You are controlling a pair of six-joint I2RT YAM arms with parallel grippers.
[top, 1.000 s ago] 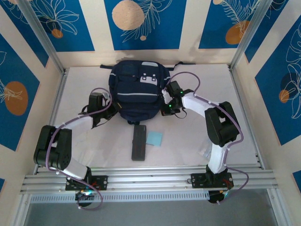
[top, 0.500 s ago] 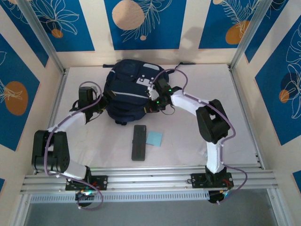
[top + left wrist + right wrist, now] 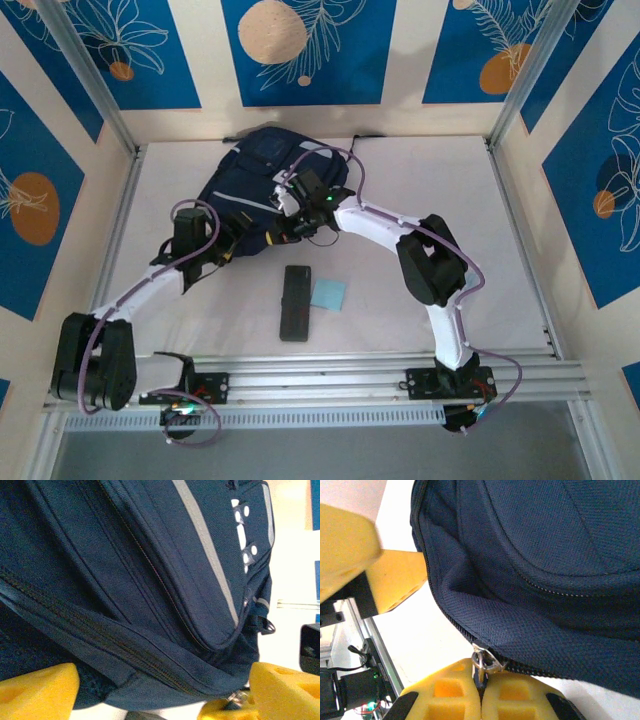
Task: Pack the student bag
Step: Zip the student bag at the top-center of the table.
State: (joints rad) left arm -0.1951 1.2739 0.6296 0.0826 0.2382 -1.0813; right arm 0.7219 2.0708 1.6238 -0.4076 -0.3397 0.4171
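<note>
White tabletop [image 3: 480, 250], boxed in by cream panels [image 3: 405, 60] with blue leaf prints, aluminium rails [image 3: 330, 380] at the bottom of the frame. Student bag [image 3: 255, 175] is seen upper centre-left in the top view, slumped and tilted, navy with a light stripe and a white patch. Left gripper [image 3: 162, 702] is spread wide, with a finger on either side of the bag's lower edge and nothing grasped. Right gripper [image 3: 481, 700] is clenched on the zipper pull [image 3: 482, 661].

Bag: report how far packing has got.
Done: nothing visibly packed; the black case and blue pad lie on the table. In hand: right gripper shut on the zipper pull, left gripper open at the bag. Left: unzip, load both, close.
</note>
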